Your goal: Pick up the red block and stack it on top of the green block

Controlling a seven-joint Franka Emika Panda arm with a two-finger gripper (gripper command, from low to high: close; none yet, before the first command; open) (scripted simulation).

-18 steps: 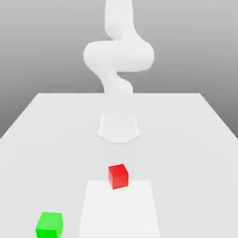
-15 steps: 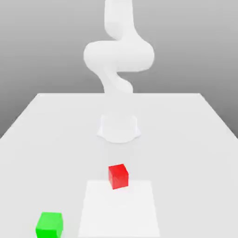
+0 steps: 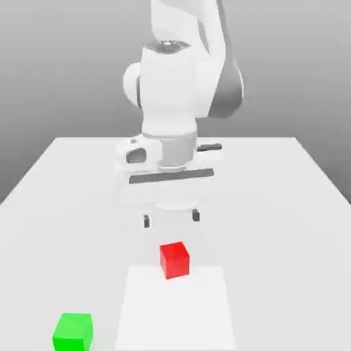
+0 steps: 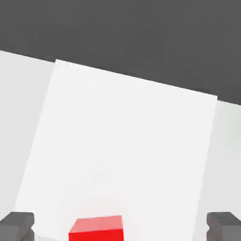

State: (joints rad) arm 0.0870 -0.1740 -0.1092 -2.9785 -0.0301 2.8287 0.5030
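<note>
Pincer [image 3: 171, 219], newly lowered and spread wide, hovers behind red block [image 3: 175, 260].

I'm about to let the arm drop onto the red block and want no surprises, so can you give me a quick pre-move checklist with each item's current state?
1. Gripper open wide enough for the red block: ok; in the hand view the fingertips stand well apart on either side of the block.
2. Nothing held yet: ok; the space between the fingers is free.
3. Gripper centred over the red block: not ok; in the exterior view it sits above and behind the block.
4. Red block flat on the table, faces free to grasp: ok.
5. Green block top free for stacking: ok; it stands apart, toward the exterior view's left.
6. Finger height above the table: cannot tell.
</note>
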